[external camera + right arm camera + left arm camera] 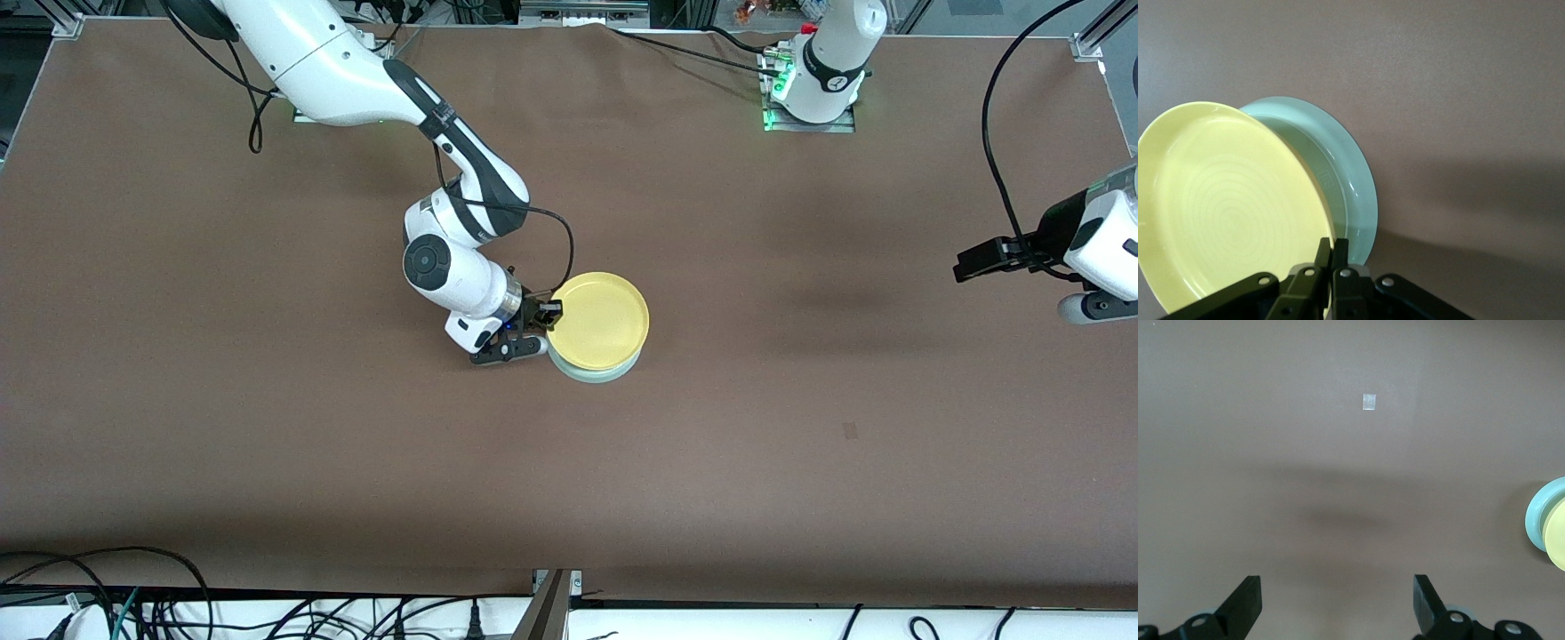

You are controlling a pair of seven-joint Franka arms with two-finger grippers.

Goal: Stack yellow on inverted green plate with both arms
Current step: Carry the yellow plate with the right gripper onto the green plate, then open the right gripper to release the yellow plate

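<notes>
Yellow plate (601, 320), one of it, lies hollow side up on the one green plate (594, 372), which sits upside down on the brown counter (267, 427) about midway between the two arms' ends. Both plates are round, so neither has a long axis. The yellow one does not sit square: in the right wrist view its rim (1225, 200) on the tool's side stands off the green plate (1338, 173), so it is tilted, and in the front view a mint crescent shows past its edge nearest the front camera.

The right arm reaches down from its base with its wrist bent low, and the right tool (549, 313) has its fingers (1323, 257) pressed nearly together on the yellow plate's rim, pinching it.

The left arm waits, held up over its own end of the counter, the left tool (1337, 603) spread wide with nothing between its fingers. One small pale square mark (1369, 401) lies on the counter below it.
</notes>
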